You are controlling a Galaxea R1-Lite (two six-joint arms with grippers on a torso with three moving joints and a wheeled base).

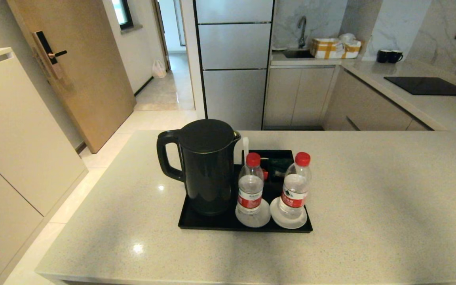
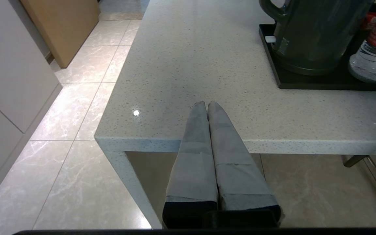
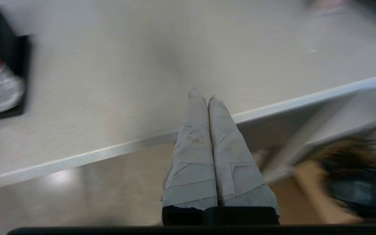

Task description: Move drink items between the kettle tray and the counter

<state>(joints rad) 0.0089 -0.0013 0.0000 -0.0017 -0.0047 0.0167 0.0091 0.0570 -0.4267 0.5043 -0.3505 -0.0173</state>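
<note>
Two clear water bottles with red caps and labels, one on the left (image 1: 250, 184) and one on the right (image 1: 295, 186), stand on round white coasters on the black kettle tray (image 1: 196, 223). A dark green sachet (image 1: 281, 163) lies in the tray's far compartments. The tray rests on the beige speckled counter (image 1: 370, 206). Neither arm shows in the head view. My left gripper (image 2: 206, 103) is shut and empty, hovering at the counter's near edge, left of the tray (image 2: 273, 62). My right gripper (image 3: 201, 95) is shut and empty over the near edge, right of the tray (image 3: 24, 65).
A tall black kettle (image 1: 206, 166) fills the tray's left half. Behind lies a second counter with a black hob (image 1: 428, 86), a sink and cabinets. Tiled floor (image 2: 70, 107) and a wooden door are to the left. A cardboard box with dark cables (image 3: 348, 163) shows below the counter.
</note>
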